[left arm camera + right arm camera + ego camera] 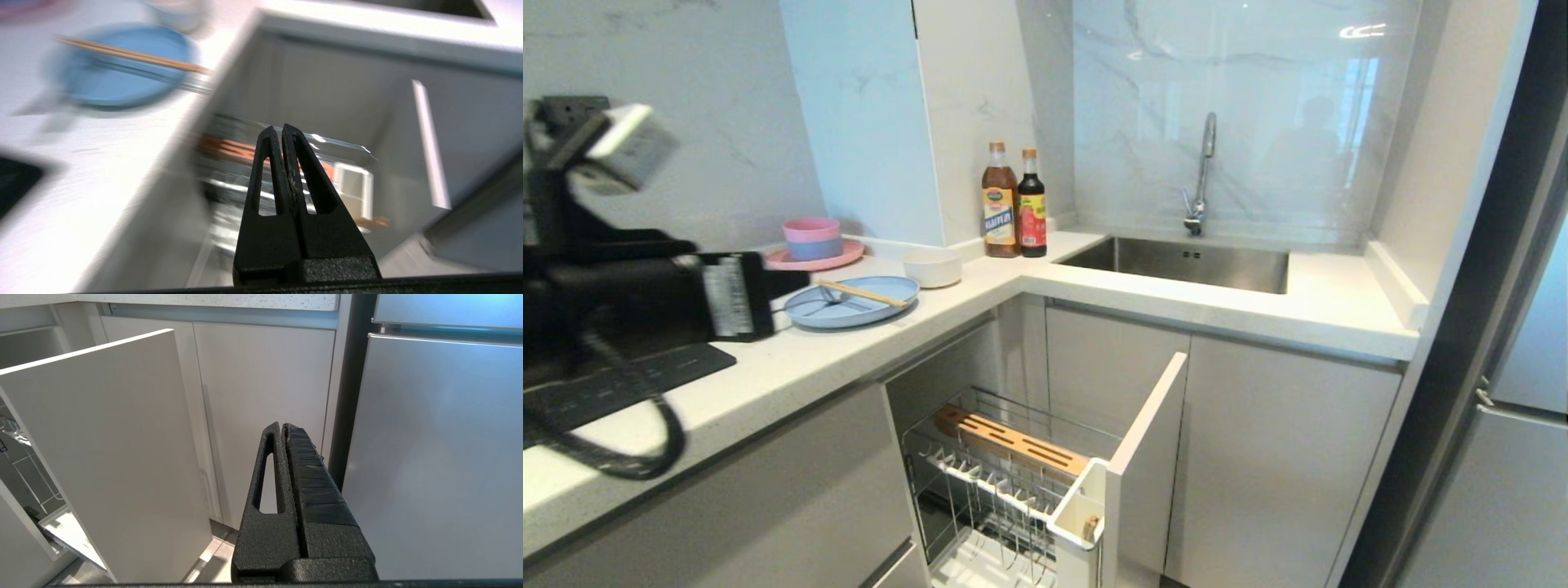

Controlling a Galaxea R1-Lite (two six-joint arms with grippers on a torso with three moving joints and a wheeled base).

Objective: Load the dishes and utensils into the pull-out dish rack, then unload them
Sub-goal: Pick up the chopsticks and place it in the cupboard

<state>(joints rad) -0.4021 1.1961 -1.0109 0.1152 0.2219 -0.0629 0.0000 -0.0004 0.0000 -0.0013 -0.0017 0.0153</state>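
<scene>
Rack (1013, 482) pulled out, lower centre, holding no dishes | plate (852, 302) with chopsticks (862, 292) and fork (829, 296), bowl (933, 267) on counter, left of centre | left gripper (282, 130) pressed together, empty; right gripper (282, 426) likewise, parked | loading not begun

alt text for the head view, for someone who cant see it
A pull-out dish rack stands open and empty under a white kitchen counter. On the counter, a blue plate holds chopsticks and a fork, beside a cream bowl. The left arm hangs over the counter's left end.
</scene>
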